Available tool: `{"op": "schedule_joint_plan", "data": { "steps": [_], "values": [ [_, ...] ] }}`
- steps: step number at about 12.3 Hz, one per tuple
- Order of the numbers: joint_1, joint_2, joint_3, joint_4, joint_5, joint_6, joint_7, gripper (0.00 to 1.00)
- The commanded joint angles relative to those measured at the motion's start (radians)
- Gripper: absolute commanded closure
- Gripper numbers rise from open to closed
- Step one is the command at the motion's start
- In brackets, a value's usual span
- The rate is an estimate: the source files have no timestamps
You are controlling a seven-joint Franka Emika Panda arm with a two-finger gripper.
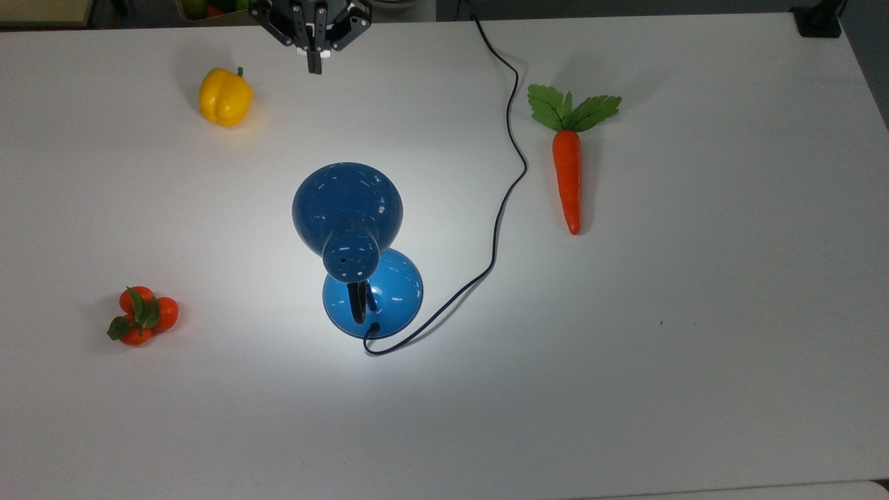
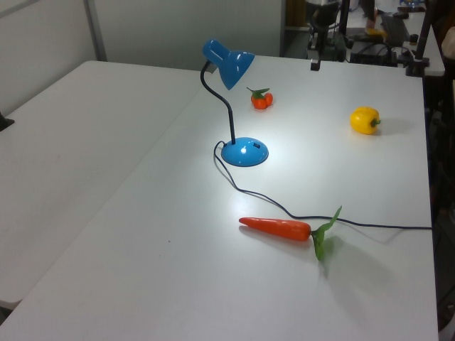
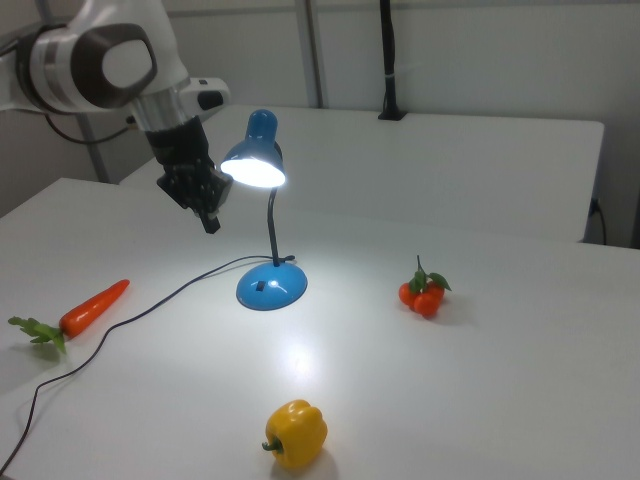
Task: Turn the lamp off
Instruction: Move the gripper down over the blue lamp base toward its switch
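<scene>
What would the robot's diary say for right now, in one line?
lamp: lit | gripper: jaws shut, empty, above far table edge | carrot: untouched

The lamp point(image 1: 351, 232), glossy blue with a dome shade, stood upright on its round base on the white counter point(image 1: 694, 347), well apart from the claw point(image 1: 314, 68) and nearer the top view's bottom edge than it. A black flexible neck curved from base to shade. The bulb was lit, casting a bright patch around the base. Its thin black cord looped from the base and ran off the counter's edge at the top view's top, near the claw.
</scene>
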Motion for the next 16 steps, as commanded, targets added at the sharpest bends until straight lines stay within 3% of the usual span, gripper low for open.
{"op": "schedule_joint_plan", "data": {
  "steps": [1, 16],
  "values": [
    [-0.002, 0.041, -0.004, -0.048, 0.010, 0.118, -0.021, 1.00],
    [0.012, 0.289, 0.003, -0.120, 0.010, 0.581, -0.018, 1.00]
  ]
}}
